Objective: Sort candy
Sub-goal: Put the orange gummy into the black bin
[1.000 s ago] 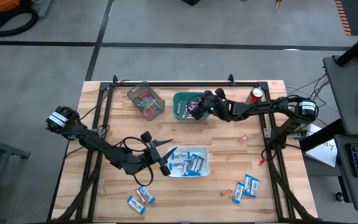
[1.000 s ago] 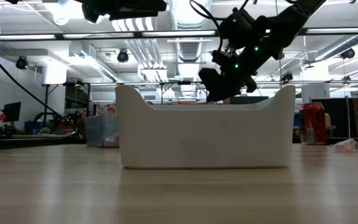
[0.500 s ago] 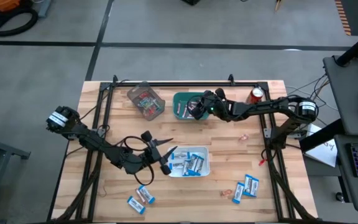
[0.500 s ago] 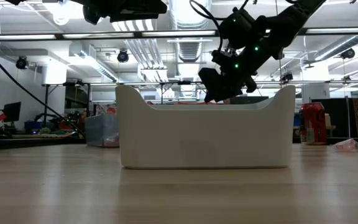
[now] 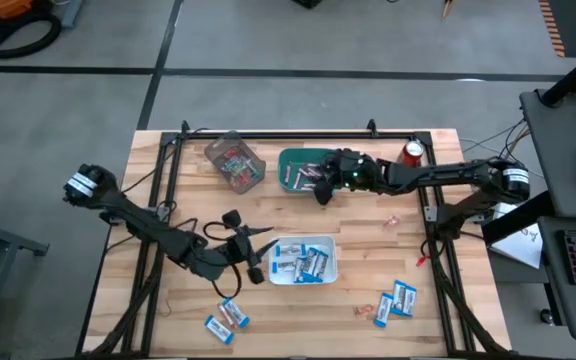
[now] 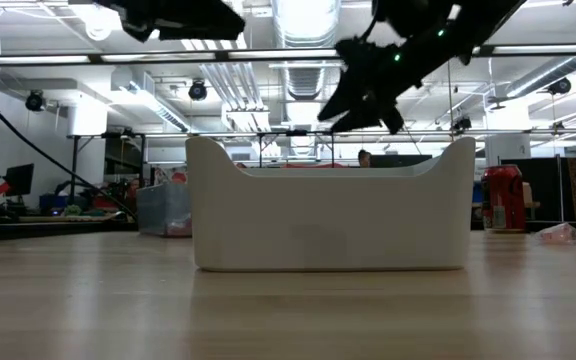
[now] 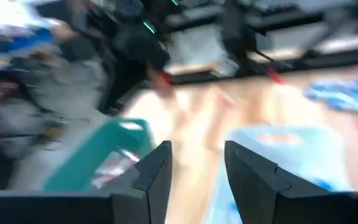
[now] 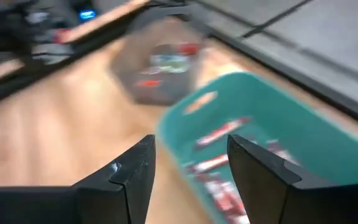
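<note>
Blue-and-white candy packets lie in a white bin at the table's middle. Pinkish candy sticks lie in a teal bin at the far side. Red-orange pieces fill a clear bin to its left. Loose candy lies near the front edge at the left and right, and one pink piece lies farther right. My left gripper hangs open and empty beside the white bin's left wall. My right gripper is open and empty above the teal bin's near right corner.
A red soda can stands at the far right, close to my right arm. Black frame rails run along the table's left, right and far edges. Bare wood lies between the white bin and the teal bin.
My right gripper has risen out of the teal bin and drawn back toward the table's near right, tipping more level. My left arm has shifted slightly and its gripper has turned a little beside the white bin. The candy has stayed where it was.
</note>
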Robot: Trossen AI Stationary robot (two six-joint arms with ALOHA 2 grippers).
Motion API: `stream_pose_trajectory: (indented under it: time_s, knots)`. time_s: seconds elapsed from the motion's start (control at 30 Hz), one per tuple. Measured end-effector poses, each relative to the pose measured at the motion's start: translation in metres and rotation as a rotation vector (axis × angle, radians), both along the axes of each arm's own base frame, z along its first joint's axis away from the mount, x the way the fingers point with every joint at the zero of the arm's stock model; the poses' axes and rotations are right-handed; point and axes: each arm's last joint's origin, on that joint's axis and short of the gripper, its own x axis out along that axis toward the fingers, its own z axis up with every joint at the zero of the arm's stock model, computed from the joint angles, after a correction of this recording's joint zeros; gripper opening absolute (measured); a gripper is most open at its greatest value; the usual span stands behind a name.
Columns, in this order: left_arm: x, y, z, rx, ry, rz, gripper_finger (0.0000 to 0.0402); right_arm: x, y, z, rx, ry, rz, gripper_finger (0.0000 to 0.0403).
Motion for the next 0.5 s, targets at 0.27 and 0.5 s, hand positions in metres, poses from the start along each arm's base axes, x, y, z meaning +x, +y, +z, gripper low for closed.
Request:
stream_pose_trajectory:
  time_s: [0.27,0.5]
  knots:
    - [-0.031,0.010,-0.002,-0.087,0.320,-0.261,0.0105,-0.008,0.040,0.007,0.231,0.017,0.251,0.0192]
    - [-0.055,0.025,-0.006,-0.136,0.471,-0.147,0.0097,-0.028,0.069,-0.019,0.497,0.361,0.269,0.0191]
